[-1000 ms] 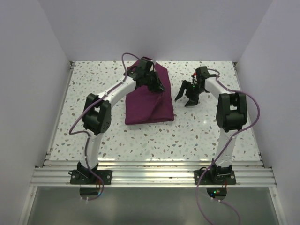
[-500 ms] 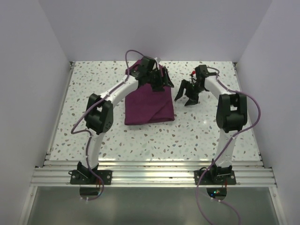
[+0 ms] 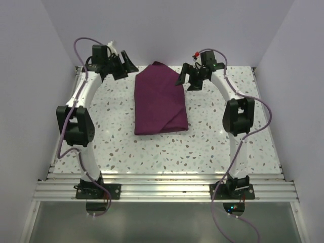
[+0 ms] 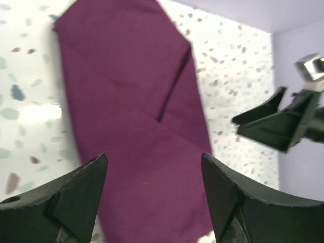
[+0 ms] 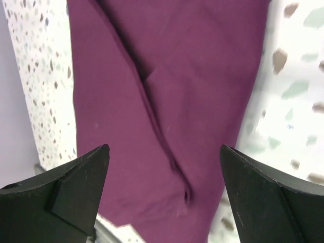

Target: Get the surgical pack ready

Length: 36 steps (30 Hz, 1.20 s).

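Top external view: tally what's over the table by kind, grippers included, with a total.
Folded purple surgical pack: 1
Open, empty grippers: 2 (left gripper, right gripper)
Total: 3

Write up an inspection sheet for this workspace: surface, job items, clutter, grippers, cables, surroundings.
Surface: speckled white table, no spills seen.
Job's things: surgical pack, folded purple bundle lying flat mid-table; contents hidden.
Clutter: nothing seen.
Grippers: left gripper and right gripper both open, empty, flanking the pack's far end without touching it.
Cables: purple cables loop along both arms, clear of the pack.
Surroundings: plain walls on three sides; metal rail at the near edge.
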Each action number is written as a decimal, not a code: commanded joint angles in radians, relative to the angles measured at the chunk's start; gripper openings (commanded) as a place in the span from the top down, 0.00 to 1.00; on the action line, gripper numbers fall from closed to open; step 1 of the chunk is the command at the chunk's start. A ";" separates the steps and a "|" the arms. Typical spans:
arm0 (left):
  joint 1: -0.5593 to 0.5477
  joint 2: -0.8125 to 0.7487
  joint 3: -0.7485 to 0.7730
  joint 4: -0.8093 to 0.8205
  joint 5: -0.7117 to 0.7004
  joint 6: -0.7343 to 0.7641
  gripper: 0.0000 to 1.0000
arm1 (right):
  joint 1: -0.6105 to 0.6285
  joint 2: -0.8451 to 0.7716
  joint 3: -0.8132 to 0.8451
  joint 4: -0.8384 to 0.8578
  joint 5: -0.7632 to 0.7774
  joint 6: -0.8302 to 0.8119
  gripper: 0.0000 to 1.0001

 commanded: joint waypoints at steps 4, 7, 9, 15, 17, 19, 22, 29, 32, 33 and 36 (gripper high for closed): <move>0.065 0.199 0.049 0.017 0.086 0.192 0.21 | -0.012 0.193 0.173 0.041 0.034 -0.063 0.06; 0.071 0.223 0.023 0.150 0.046 0.166 0.21 | -0.011 0.248 0.179 0.118 0.087 -0.058 0.08; 0.071 0.262 0.029 0.192 0.011 0.149 0.21 | -0.012 0.285 0.193 0.150 0.107 -0.049 0.12; 0.071 0.370 0.032 0.252 0.012 0.106 0.21 | -0.012 0.371 0.308 0.141 0.123 -0.040 0.16; 0.074 0.411 0.032 0.280 0.023 0.096 0.21 | -0.012 0.389 0.300 0.176 0.109 -0.018 0.17; 0.074 0.462 0.049 0.315 0.041 0.073 0.21 | -0.014 0.407 0.303 0.208 0.095 0.005 0.19; 0.074 0.534 0.103 0.323 0.056 0.033 0.22 | -0.009 0.450 0.332 0.201 0.100 0.025 0.21; 0.081 0.609 0.135 0.464 0.055 -0.078 0.22 | -0.011 0.507 0.383 0.247 0.117 0.071 0.22; 0.081 0.661 0.181 0.503 0.061 -0.124 0.22 | -0.008 0.556 0.437 0.275 0.104 0.101 0.24; 0.079 0.670 0.187 0.519 0.063 -0.142 0.23 | -0.009 0.573 0.460 0.272 0.095 0.106 0.25; 0.079 0.701 0.201 0.542 0.084 -0.174 0.26 | -0.003 0.598 0.485 0.268 0.087 0.111 0.28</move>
